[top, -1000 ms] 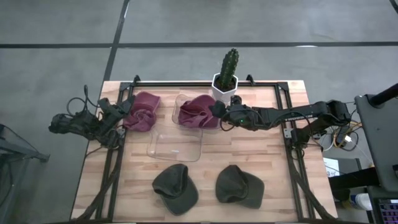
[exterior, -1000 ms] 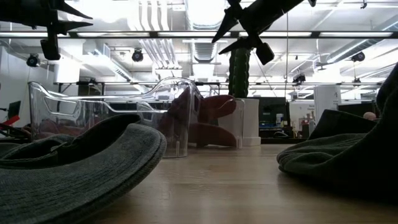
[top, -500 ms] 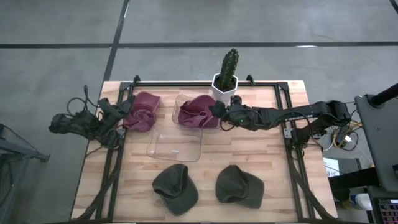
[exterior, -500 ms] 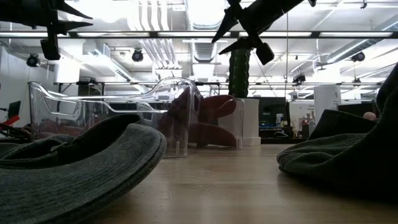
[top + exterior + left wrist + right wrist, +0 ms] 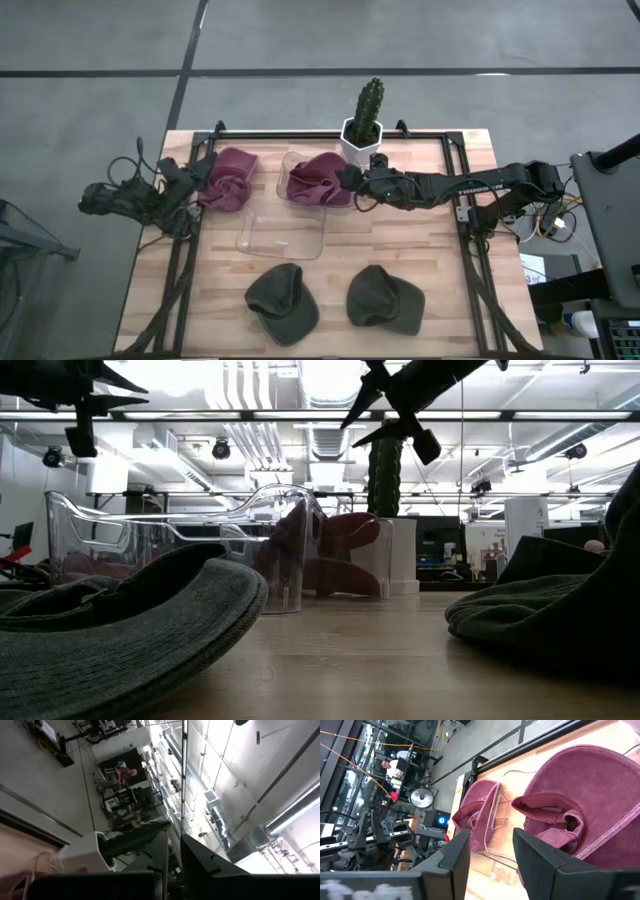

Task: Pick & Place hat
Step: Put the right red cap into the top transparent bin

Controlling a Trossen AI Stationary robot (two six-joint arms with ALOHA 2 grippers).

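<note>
A maroon hat lies crumpled inside a clear bin at the table's far middle. A second maroon hat rests on the wood to its left. Two dark green caps lie crown up near the front edge. My right gripper hovers open beside the binned hat's right edge, high above the table, with nothing between its fingers. My left gripper waits raised at the table's left edge next to the loose maroon hat, its fingers a narrow gap apart and empty.
An empty clear bin sits mid-table, in front of the one with the hat. A cactus in a white pot stands at the far edge, just behind my right gripper. A black frame runs around the tabletop. People show in the room beyond.
My left gripper has stayed in place. The hats, the caps and the bins lie as before.
</note>
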